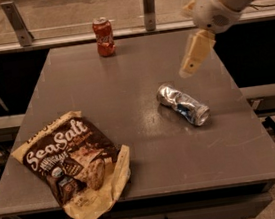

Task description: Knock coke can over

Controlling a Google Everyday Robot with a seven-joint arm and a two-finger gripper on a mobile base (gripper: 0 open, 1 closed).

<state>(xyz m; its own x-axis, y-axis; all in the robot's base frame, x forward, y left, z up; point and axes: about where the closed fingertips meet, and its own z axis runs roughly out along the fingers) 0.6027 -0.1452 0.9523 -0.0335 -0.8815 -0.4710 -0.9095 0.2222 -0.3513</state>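
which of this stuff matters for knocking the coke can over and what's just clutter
For the job: coke can, upright at the far edge of the table; gripper, in the air over its right side.
Lying about: crushed can; Sea Salt snack bag.

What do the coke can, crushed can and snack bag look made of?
Coke can: likely thin metal, glossy red paint, silvery top. Crushed can: thin bare-looking metal, shiny, creased and dented. Snack bag: probably flexible film or paper, wrinkled, printed brown. The tool hangs above the table, behind the crushed can, touching nothing.
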